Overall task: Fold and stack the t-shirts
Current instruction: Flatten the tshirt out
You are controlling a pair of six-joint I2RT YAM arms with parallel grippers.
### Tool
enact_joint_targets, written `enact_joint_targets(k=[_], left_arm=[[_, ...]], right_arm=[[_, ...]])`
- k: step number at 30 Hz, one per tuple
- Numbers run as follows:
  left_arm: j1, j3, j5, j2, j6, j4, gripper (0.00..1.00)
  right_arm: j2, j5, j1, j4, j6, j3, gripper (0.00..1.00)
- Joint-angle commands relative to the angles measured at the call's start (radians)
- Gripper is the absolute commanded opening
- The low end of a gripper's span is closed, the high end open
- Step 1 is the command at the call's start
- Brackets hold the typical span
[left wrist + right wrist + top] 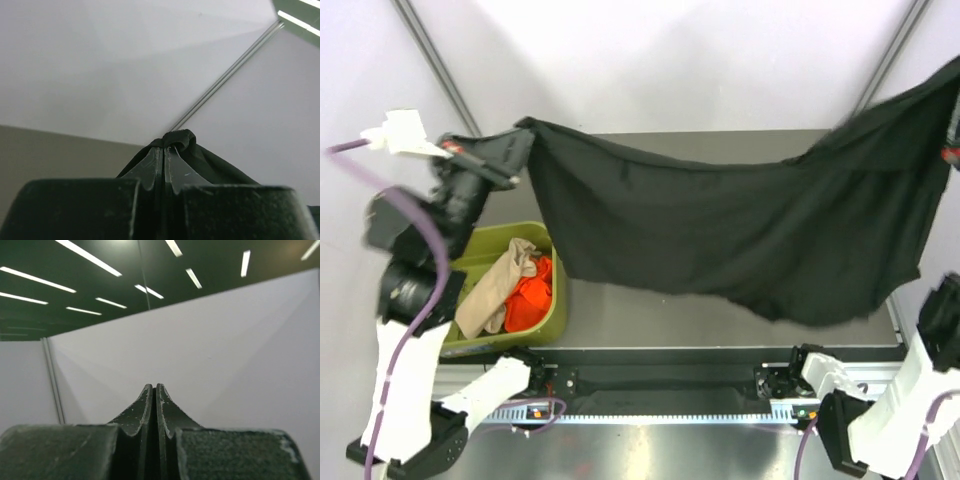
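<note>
Hanging in the air above the table (720,325), the black t-shirt (740,225) stretches from the far left of the scene to the far right. It sags through the middle, and its lower edge droops lowest toward the right.

The left gripper (523,138) has the shirt's left corner at the far left. In the left wrist view its fingers (150,167) are pressed together with a small bunch of black cloth pinched at the tips, and the rest of the shirt falls away to the right.

On the right the cloth climbs to the edge of the top view, where only a sliver of that arm shows. In its own wrist view the right gripper (154,389) points up at a white wall with its fingers clamped tight against each other. That camera does not show whether cloth lies between them, though the shirt's right corner is held high on that side.

At the near left of the table, an olive-green tub (558,300) holds the beige t-shirt (495,290) and the orange-red t-shirt (530,305). They lie crumpled and touching, with the beige one on the left.
</note>
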Motion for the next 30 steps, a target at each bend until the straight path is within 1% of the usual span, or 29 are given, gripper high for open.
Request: enact_joint_targets(k=[1, 2, 4, 5, 6, 7, 8, 9, 11, 14, 15, 16, 18, 19, 21, 22, 23, 25, 26, 30], left_arm=[[0.005, -0.115, 0.038, 0.064, -0.04, 0.087, 0.0], [0.007, -0.169, 0.041, 0.074, -0.059, 0.094, 0.0], [0.005, -0.232, 0.044, 0.104, -0.071, 0.135, 0.0], [0.005, -0.297, 0.041, 0.116, -0.083, 0.152, 0.0], [0.005, -0.328, 0.038, 0.132, -0.086, 0.163, 0.0], [0.005, -0.355, 0.024, 0.171, -0.09, 0.178, 0.0], [0.005, -0.39, 0.021, 0.195, -0.1, 0.18, 0.0], [0.005, -0.402, 0.018, 0.224, -0.102, 0.183, 0.0], [0.004, -0.439, 0.011, 0.316, -0.1, 0.213, 0.0], [0.004, -0.461, -0.038, 0.461, -0.091, 0.29, 0.0], [0.005, -0.453, -0.046, 0.503, -0.094, 0.304, 0.0], [0.005, -0.438, -0.051, 0.588, -0.096, 0.313, 0.0], [0.005, -0.384, -0.048, 0.679, -0.085, 0.354, 0.0], [0.007, -0.361, -0.049, 0.768, -0.085, 0.358, 0.0], [0.01, -0.288, -0.046, 0.852, -0.073, 0.364, 0.0], [0.013, -0.261, -0.048, 0.929, -0.07, 0.364, 0.0], [0.018, -0.213, -0.049, 0.965, -0.067, 0.361, 0.0], [0.031, -0.165, -0.045, 1.056, -0.068, 0.351, 0.0], [0.036, -0.117, -0.045, 1.086, -0.071, 0.342, 0.0], [0.068, -0.025, -0.023, 1.195, -0.071, 0.315, 0.0]], right_arm=[[0.04, 0.051, 0.007, -0.027, -0.042, -0.175, 0.0], [0.032, 0.056, 0.007, 0.004, -0.053, -0.27, 0.0], [0.031, 0.061, 0.007, 0.033, -0.057, -0.37, 0.0], [0.032, 0.067, 0.007, 0.056, -0.059, -0.419, 0.0], [0.037, 0.07, 0.007, 0.106, -0.056, -0.524, 0.0], [0.045, 0.073, 0.007, 0.124, -0.05, -0.57, 0.0], [0.067, 0.081, 0.009, 0.139, -0.045, -0.649, 0.0], [0.084, 0.081, 0.009, 0.191, -0.044, -0.691, 0.0], [0.156, 0.068, 0.01, 0.234, -0.036, -0.771, 0.0], [0.285, 0.062, 0.021, 0.308, -0.062, -0.821, 0.0], [0.323, 0.062, 0.023, 0.32, -0.07, -0.82, 0.0], [0.395, 0.062, 0.023, 0.349, -0.079, -0.819, 0.0], [0.468, 0.067, 0.026, 0.377, -0.088, -0.805, 0.0], [0.541, 0.064, 0.029, 0.378, -0.091, -0.791, 0.0], [0.606, 0.064, 0.036, 0.403, -0.091, -0.759, 0.0], [0.667, 0.064, 0.046, 0.401, -0.093, -0.744, 0.0], [0.698, 0.062, 0.05, 0.397, -0.094, -0.708, 0.0], [0.774, 0.062, 0.067, 0.388, -0.106, -0.673, 0.0], [0.796, 0.064, 0.072, 0.378, -0.111, -0.632, 0.0], [0.891, 0.062, 0.084, 0.317, -0.128, -0.53, 0.0]])
